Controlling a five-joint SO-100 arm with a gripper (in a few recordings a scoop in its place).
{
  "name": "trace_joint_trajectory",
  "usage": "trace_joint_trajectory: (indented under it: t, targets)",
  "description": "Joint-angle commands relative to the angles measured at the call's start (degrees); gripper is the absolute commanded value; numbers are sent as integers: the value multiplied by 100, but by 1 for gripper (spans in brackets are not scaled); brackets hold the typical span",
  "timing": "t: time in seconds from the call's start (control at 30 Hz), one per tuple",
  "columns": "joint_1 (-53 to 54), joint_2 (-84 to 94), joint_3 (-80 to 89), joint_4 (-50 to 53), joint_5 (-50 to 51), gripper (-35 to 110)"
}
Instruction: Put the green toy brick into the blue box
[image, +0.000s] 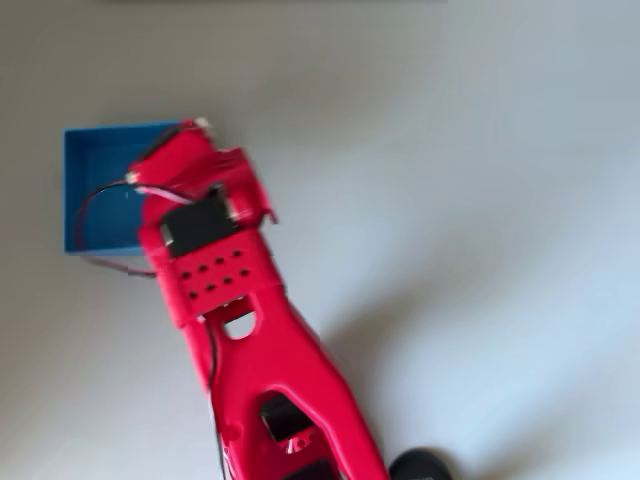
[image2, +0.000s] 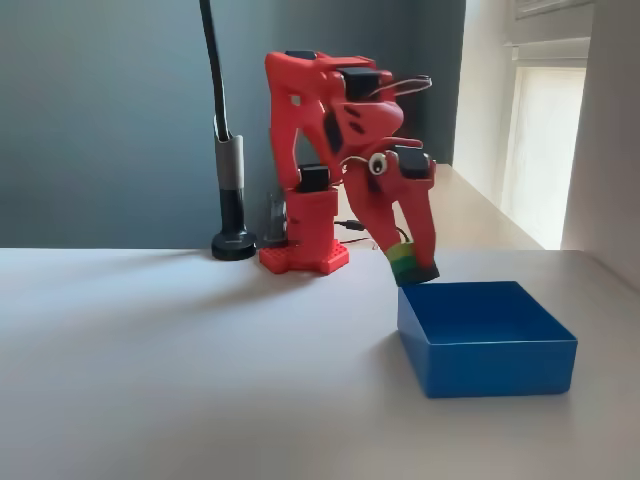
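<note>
Above the blue box (image2: 486, 340) rim (far-left corner), the claw (image2: 412, 262) grips the green toy brick (image2: 406, 263).

Blk lamp stand (image2: 233, 200) at table (image2: 150, 380) rear, window (image2: 550, 150) rt.

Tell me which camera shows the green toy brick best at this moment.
The fixed view: the green toy brick sits between the end effector fingers, hanging above the back left corner of the blue box. In the overhead view the red arm covers that spot above the box, so the brick cannot be made out there.
</note>
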Motion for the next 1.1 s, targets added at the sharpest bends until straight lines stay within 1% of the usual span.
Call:
trace_joint_trajectory:
  t: [0.0, 0.3, 0.6, 0.67, 0.73, 0.8, 0.97, 1.07]
  targets:
    - [-510, 105, -334, -18, -35, 0]
    - [-677, -62, 299, -404, 70, 0]
    - [-712, -958, -176, -404, 510, 0]
    - [-738, -1063, -308, -404, 624, 6]
    - [-747, -1134, -360, -404, 712, 18]
    - [-765, -1160, -387, -404, 738, 24]
    - [-791, -1160, -466, -387, 817, 26]
    - [-791, -1151, -545, -281, 879, 22]
